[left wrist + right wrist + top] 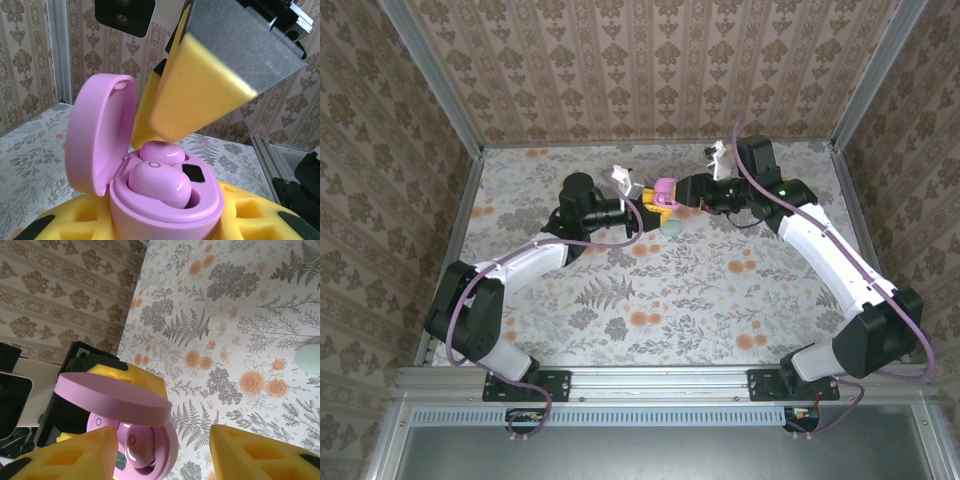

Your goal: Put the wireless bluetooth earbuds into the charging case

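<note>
Held over the floral table (720, 300), far middle, seen from above, the left gripper (654, 208) clamps a glossy pink clamshell charging case (665, 188), with the right gripper (686, 192) just beside it. Left wrist view: lid up, two pink earbuds (159, 182) seated inside. Right wrist view: its yellow foam fingers (260, 452) spread apart, holding nothing.

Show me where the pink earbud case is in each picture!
Top external: the pink case is over the far middle of the flowery table.
Left wrist: bottom centre, lid open to the left, two earbuds in it.
Right wrist: lower left, with its lid edge-on.
Shared landmark: the flowery table lies behind the case in all three.
</note>
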Controlling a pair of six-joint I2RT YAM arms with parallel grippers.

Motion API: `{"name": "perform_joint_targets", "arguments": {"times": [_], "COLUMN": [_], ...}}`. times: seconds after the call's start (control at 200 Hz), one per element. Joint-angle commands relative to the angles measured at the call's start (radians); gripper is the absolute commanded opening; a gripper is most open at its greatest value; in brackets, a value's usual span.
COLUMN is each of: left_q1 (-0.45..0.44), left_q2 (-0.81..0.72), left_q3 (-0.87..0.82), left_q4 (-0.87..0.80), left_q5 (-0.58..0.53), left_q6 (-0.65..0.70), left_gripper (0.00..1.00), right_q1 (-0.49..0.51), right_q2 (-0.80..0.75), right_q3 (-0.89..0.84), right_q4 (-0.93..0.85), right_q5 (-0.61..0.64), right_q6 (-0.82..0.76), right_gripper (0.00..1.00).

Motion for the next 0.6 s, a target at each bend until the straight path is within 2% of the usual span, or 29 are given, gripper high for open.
{"name": "perform_joint_targets", "arguments": {"times": [0.0, 0.23, 0.455, 0.595], "left_q1": [0.004, 0.001, -0.006, -0.011], "left_q2": [-0.018, -0.02, -0.026, -0.031], "left_q3": [0.034, 0.04, 0.047, 0.049], "left_q4": [0.045, 0.029, 0.001, -0.012], "left_q5": [0.009, 0.016, 0.018, 0.014], "left_q6": [-0.006, 0.009, 0.027, 0.042], "left_gripper": [0.3, 0.3, 0.3, 0.3], "right_q1": [-0.021, -0.087, -0.092, -0.092], "right_q2": [-0.083, -0.114, 0.025, 0.082], "right_q3": [-0.025, -0.061, 0.029, 0.055], "right_q4": [0.079, 0.173, 0.19, 0.193], "right_q5": [0.011, 0.05, -0.043, -0.053], "right_q6": [0.042, 0.165, 0.236, 0.255], "right_gripper": [0.57, 0.6, 0.61, 0.61]}}
